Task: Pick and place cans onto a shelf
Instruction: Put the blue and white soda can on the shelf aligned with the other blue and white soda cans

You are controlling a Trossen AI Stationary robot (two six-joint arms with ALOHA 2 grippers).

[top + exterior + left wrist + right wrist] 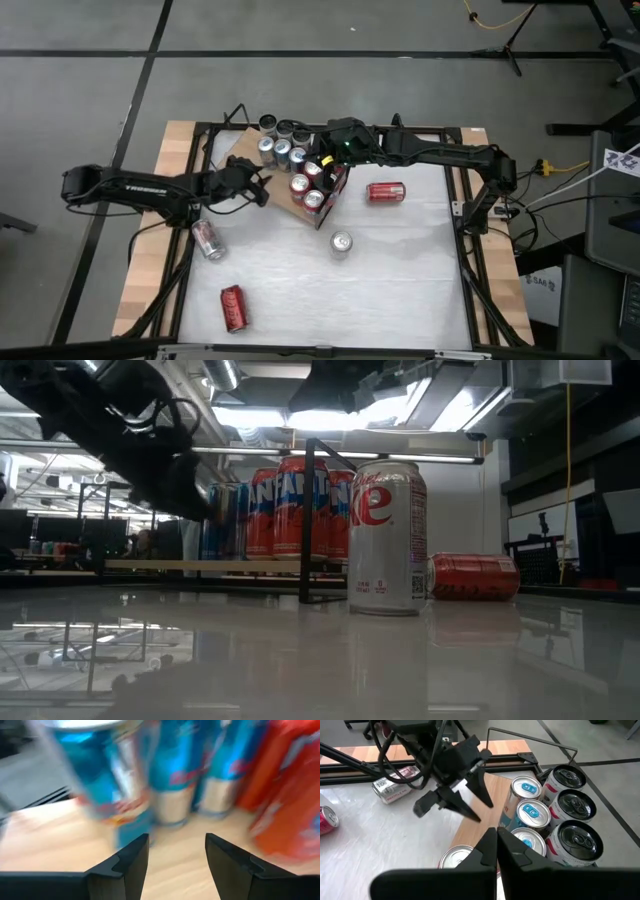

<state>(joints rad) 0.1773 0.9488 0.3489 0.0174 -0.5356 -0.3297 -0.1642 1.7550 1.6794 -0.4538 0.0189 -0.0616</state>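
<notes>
On the shelf [248,150] most cans [290,160] already stand in a cluster, while my left gripper [262,187] hovers empty with fingers apart beside them, my right gripper [333,172] hangs shut above, and four more [385,191] wait on the table [400,290].

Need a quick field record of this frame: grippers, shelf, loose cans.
left gripper: open, empty, over the shelf's bare end, beside the blue-and-silver cans
right gripper: shut, holds nothing, above the cans on the shelf
shelf: holds a cluster of upright cans, red, blue-and-silver and dark-topped
upright silver can: on the table, off the shelf
red can by right arm: lying on its side
silver can by left arm: lying on its side
red can at front: lying on its side
</notes>
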